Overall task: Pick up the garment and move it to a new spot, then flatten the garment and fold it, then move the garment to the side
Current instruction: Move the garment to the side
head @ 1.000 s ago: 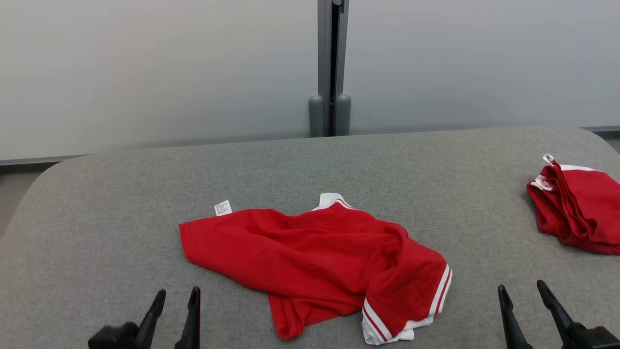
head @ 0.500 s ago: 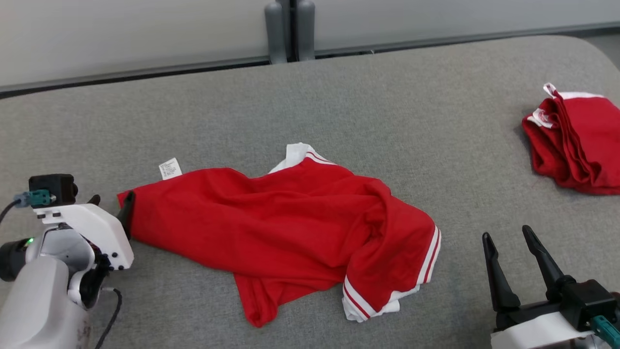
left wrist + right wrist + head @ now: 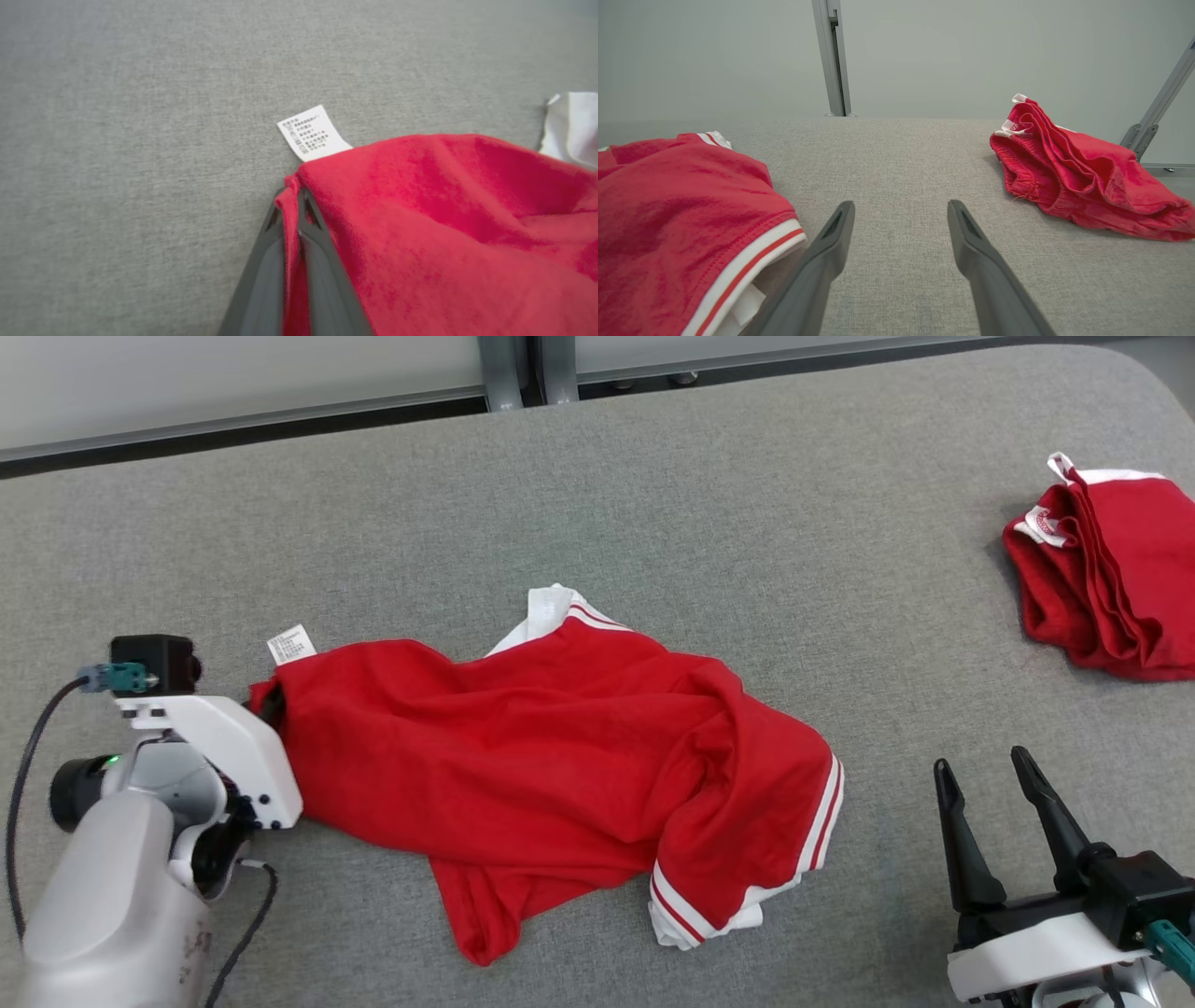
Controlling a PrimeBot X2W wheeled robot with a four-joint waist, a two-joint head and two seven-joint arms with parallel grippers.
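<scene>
- A grey fabric-covered bench [image 3: 653,476] spreads out under both my arms.
- Nearest me, my right gripper [image 3: 980,761] is low over bare bench. Its fingers are spread wide with nothing between them.
- Just left of those fingers lies the striped sleeve cuff [image 3: 826,812] of the red garment [image 3: 560,747], close but not touching.
- The garment lies crumpled on the bench between my two grippers and reaches across to my left fingers.
- My left gripper [image 3: 290,205] has its fingers pressed together on the garment's left edge, with a fold of red cloth pinched between the tips.
- Just past those fingertips a white care label [image 3: 312,133] sticks out from under the cloth, flat on the bench.
- Farther on and to their right, a piece of white trim [image 3: 546,607] with a red stripe peeks from the garment's far edge.
- Well beyond my right fingers, off to their right, a second red garment [image 3: 1111,588] sits bunched near the bench edge.
- Behind the bench stands a pale wall with a grey upright post [image 3: 831,56].
</scene>
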